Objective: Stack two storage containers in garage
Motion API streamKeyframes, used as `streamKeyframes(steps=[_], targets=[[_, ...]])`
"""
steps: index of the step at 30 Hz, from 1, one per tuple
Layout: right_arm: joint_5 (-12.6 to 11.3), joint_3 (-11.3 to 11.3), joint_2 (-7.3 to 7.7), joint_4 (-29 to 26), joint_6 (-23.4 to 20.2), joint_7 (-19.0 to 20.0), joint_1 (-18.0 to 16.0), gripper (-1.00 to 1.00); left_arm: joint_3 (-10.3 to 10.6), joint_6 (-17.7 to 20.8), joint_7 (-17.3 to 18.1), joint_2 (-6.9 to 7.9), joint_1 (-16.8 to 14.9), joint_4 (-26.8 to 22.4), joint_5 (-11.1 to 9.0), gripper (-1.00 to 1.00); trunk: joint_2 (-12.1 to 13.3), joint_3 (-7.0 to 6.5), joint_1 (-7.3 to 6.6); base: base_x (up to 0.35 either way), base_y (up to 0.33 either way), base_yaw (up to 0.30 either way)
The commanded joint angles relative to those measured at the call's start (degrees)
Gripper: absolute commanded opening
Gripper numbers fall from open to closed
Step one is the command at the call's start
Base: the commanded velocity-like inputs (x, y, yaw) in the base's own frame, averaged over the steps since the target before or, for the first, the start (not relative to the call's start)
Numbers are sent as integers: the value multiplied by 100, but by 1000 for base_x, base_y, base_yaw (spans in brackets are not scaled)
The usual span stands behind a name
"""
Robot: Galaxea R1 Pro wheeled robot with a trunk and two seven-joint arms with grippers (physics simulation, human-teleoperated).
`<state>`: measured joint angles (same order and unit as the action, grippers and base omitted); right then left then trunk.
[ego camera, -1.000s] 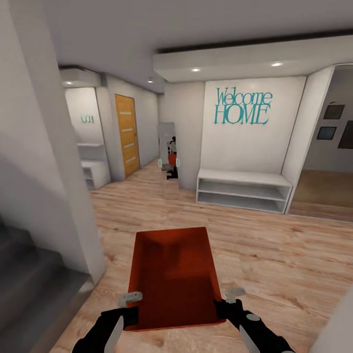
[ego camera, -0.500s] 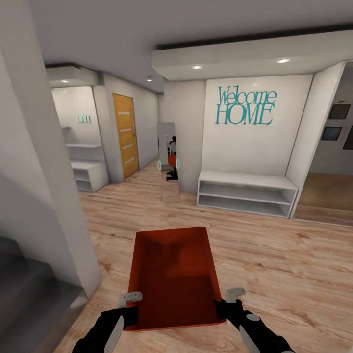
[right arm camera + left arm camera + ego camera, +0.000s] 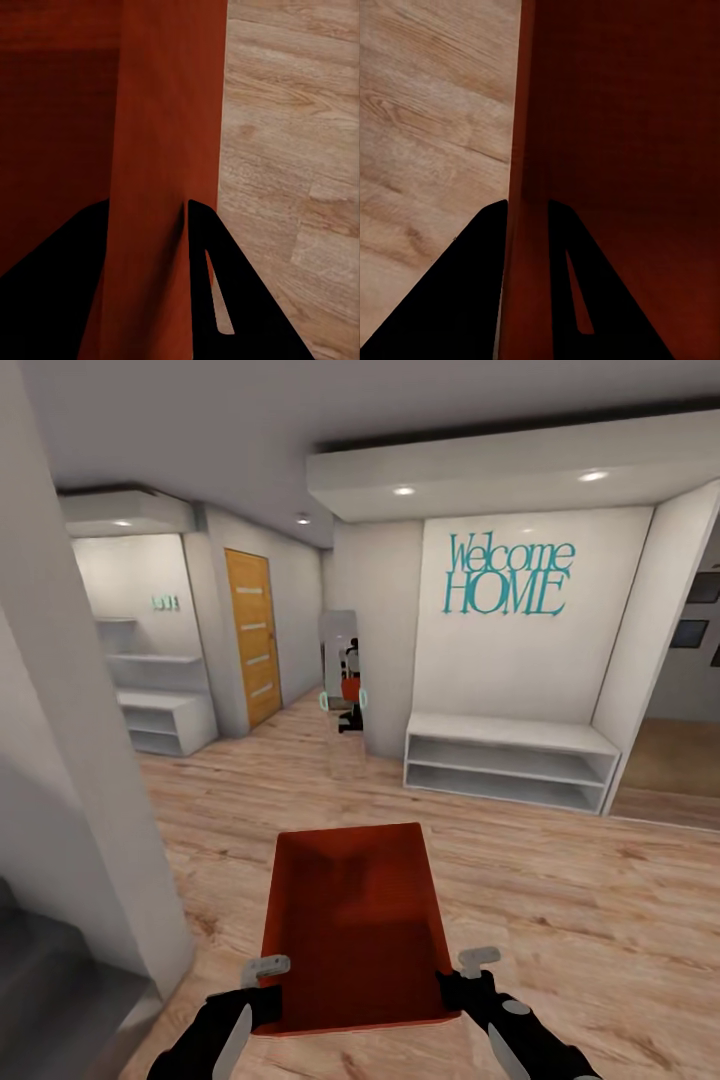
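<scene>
I've got one storage container (image 3: 352, 925) carried over wood flooring (image 3: 560, 900). Left hand (image 3: 262, 988) and right hand (image 3: 462, 980) each clamp a side wall.

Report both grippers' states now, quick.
Left gripper: shut on the storage container, clamping its left wall.
Right gripper: shut on the same container's right wall.

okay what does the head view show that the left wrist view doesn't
Head view alone: teal Welcome HOME wall lettering, orange wooden door, white low shelf bench, the right pincer.

Left wrist view alone: a close look at the left pincer, a dark finger on each side of the bin's side wall.

Shared: the orange-red rectangular plastic bin and light wood plank floor.
</scene>
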<state>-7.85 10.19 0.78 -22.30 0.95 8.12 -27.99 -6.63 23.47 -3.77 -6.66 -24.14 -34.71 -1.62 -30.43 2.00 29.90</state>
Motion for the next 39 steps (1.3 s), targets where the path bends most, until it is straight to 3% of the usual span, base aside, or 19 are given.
streamKeyframes(steps=[1, 39], targets=[[-76, 115, 1, 15, 10, 23, -5, -100, -5, -132, -160, -11, -3, -18, 404, -100, -11, 12, 6, 325, 0, 0], [-76, 109, 1, 17, 10, 23, -5, -100, -5, -132, -160, -11, -3, -18, 403, -100, -11, 12, 6, 325, 0, 0]])
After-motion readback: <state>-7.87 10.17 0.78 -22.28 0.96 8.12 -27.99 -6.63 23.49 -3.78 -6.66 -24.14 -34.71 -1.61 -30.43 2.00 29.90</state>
